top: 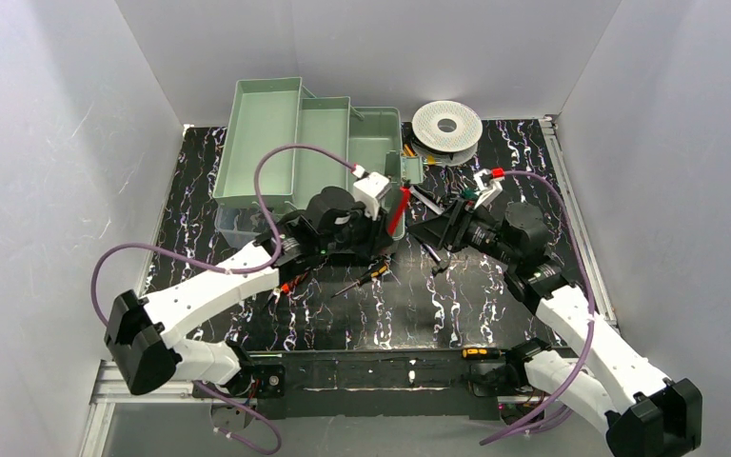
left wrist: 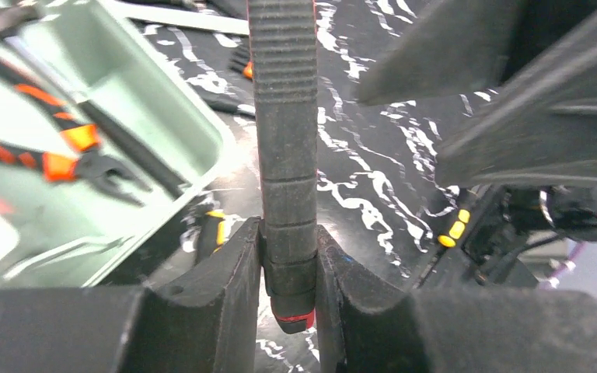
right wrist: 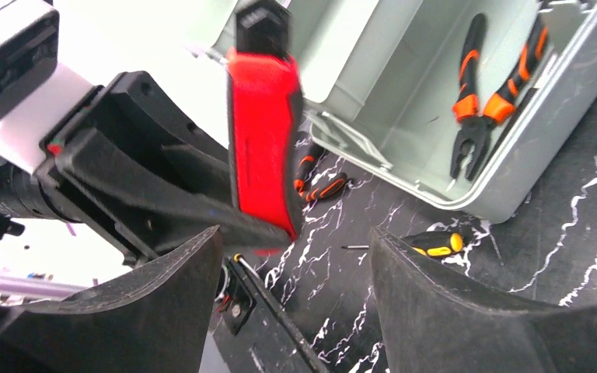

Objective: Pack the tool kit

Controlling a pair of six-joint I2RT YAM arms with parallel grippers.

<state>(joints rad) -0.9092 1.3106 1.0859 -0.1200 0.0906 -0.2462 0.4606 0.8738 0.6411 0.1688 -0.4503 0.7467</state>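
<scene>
The tool kit's box (top: 266, 133) stands open at the back left with its sage-green trays spread out. Orange-handled pliers (right wrist: 482, 101) lie in its near compartment (right wrist: 404, 78), and they also show in the left wrist view (left wrist: 62, 155). My left gripper (top: 392, 221) is shut on the red knife (top: 401, 208) and holds it upright above the mat, beside the box's right end. Its fingers clamp the knife's lower end (left wrist: 289, 194). My right gripper (top: 441, 231) is open and empty, just right of the knife (right wrist: 263, 132).
A white perforated spool (top: 446, 124) stands at the back right. A yellow-and-black screwdriver (top: 366, 278) lies on the black marbled mat under the left arm; another one (right wrist: 435, 243) lies by the box's wall. More small tools lie around the box's right end (top: 409, 152).
</scene>
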